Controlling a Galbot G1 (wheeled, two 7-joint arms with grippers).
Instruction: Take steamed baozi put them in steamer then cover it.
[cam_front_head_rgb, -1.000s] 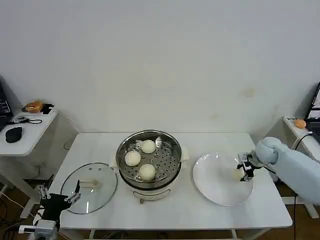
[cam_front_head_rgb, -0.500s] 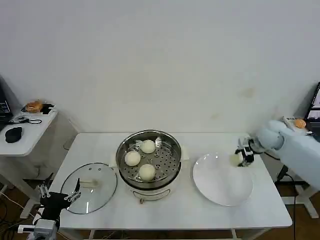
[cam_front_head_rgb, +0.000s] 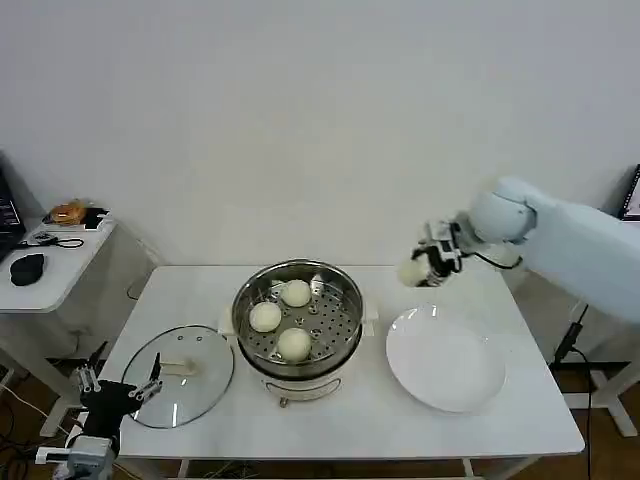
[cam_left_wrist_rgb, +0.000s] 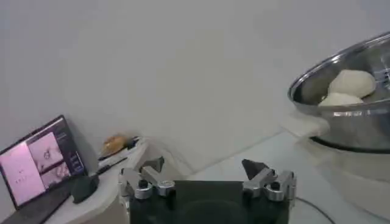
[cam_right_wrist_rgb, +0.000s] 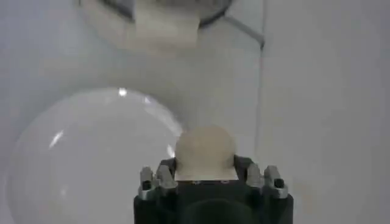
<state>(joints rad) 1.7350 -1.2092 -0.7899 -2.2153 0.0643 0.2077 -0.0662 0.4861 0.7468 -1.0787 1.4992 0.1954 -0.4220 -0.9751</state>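
Carrying the fourth baozi (cam_front_head_rgb: 413, 271) aloft, your right gripper (cam_front_head_rgb: 428, 264) has fingers clamped on it above the table's far edge, clear of the plate (cam_front_head_rgb: 445, 362) | three buns sit in the central steamer (cam_front_head_rgb: 297, 318) | cover (cam_front_head_rgb: 179, 375) waits near-left; left gripper (cam_left_wrist_rgb: 206, 178) spread, empty.

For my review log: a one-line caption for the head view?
Right gripper carries the fourth baozi toward the steamer.

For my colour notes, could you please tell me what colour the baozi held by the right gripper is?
The baozi is cream-white, plain and unpatterned, clearest in the right wrist view.
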